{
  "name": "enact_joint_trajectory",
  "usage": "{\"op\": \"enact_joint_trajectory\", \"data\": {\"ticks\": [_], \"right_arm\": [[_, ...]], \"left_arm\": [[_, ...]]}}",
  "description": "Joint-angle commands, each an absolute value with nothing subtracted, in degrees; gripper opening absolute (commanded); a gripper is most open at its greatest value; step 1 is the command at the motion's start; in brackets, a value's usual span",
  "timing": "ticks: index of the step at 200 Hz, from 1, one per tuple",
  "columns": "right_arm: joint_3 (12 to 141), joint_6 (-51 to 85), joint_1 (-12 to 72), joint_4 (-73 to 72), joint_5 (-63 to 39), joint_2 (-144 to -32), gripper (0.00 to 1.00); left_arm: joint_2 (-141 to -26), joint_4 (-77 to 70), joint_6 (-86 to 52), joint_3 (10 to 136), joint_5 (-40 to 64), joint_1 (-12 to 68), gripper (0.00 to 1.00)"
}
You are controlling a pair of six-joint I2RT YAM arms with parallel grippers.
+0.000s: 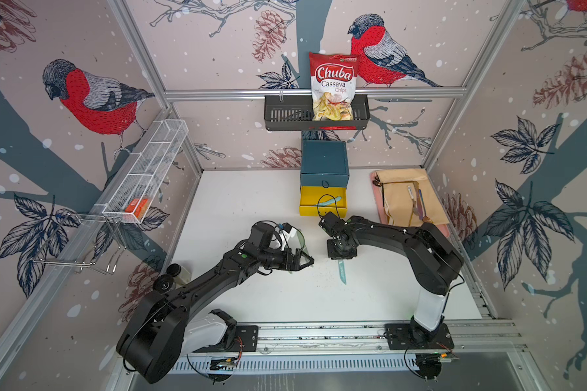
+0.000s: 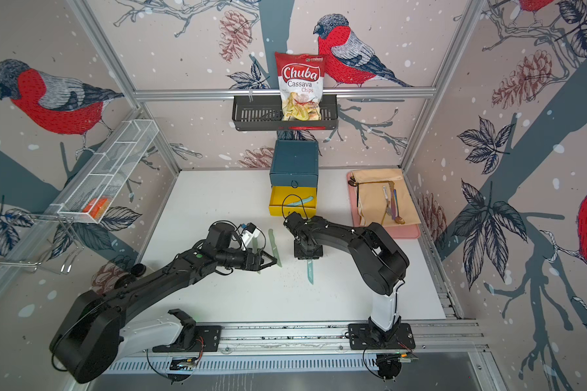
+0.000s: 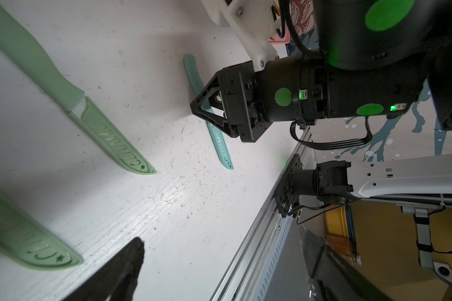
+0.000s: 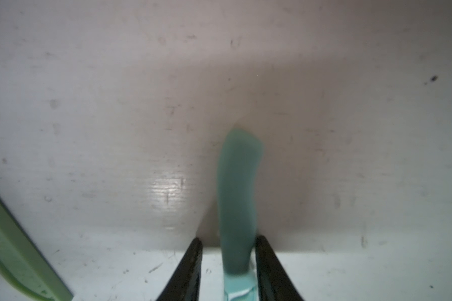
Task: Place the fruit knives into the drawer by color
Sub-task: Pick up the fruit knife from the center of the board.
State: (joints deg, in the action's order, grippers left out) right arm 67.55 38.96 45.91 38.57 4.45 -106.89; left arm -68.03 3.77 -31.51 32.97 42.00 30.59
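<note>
Right fingers (image 4: 191, 265): spread either side of the teal knife (image 4: 236, 195) handle, one at its edge, a gap beside the other, no pinch seen
Right gripper (image 3: 195, 106): pointing down over that handle, near the table (image 1: 251, 203) centre
Left fingers (image 3: 125, 263): spread wide, holding nothing
Left gripper (image 2: 271, 261): above the two green knives (image 3: 110, 138), at 9 o'clock from the teal knife
Teal knife: flat on the table, blade toward 6 o'clock
Drawer (image 1: 324, 162): at the table's 12 o'clock edge, a yellow drawer (image 1: 307, 199) pulled out, another teal knife (image 1: 332, 202) inside
</note>
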Motion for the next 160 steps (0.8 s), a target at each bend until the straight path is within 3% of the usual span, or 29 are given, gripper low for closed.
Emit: {"op": "enact_joint_trajectory", "data": {"ticks": [1,73,125,160], "right_arm": [[67.2,38.5,45.9,39.8,3.9,-107.6,0.3],[66.0,37.9,45.7,42.0,4.1,-107.7,0.21],[66.4,37.6,44.9,42.7,3.4,-107.5,0.0],[68.1,38.0,44.3,43.8,3.3,-106.7,0.0]], "left_arm": [[-68.1,2.9,-30.5,32.8,42.5,30.7,0.97],[-68.5,2.6,-30.2,32.8,42.7,30.7,0.97],[-69.0,2.5,-30.1,33.2,42.7,30.8,0.97],[-69.2,2.6,-30.1,33.6,42.6,30.7,0.97]]}}
